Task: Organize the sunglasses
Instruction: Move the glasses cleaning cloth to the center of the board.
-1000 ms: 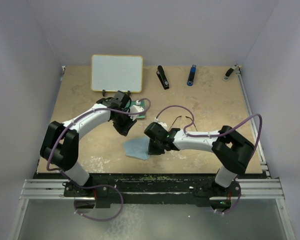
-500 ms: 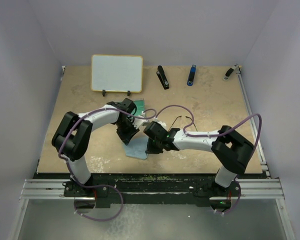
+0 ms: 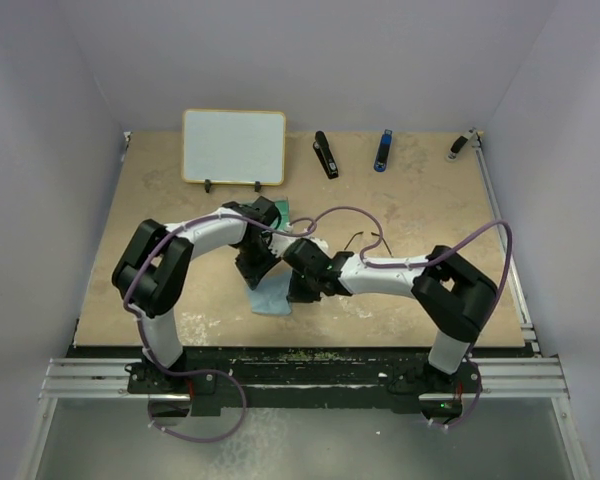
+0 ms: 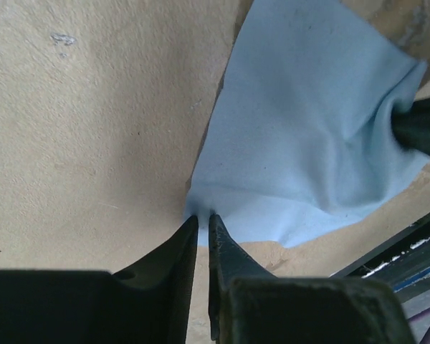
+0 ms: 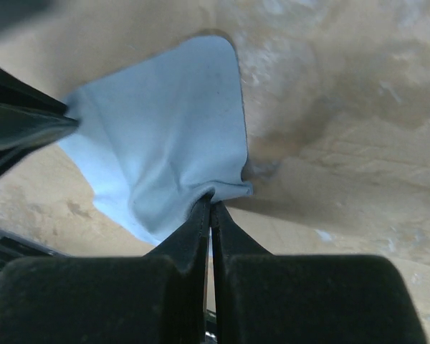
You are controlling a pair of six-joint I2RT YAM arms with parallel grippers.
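On the table (image 3: pixel 430 200), the left fingers (image 4: pixel 198 221), having just swung over, are joining the right fingers (image 5: pixel 208 211), both now pinching opposite corners of the blue cloth (image 3: pixel 272 297) between them. The sunglasses (image 3: pixel 365 240) are lying apart, beyond the right fingers, so the cloth is seemingly coming first.

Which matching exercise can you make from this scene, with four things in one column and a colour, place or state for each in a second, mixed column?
Things:
1. cloth
2. whiteboard
3. black stapler
4. right gripper

Descriptions:
A. stands at the back left
B. shut on a corner of fabric
C. light blue and creased
D. lies near the back edge, right of the white panel

Pairs: 1-C, 2-A, 3-D, 4-B
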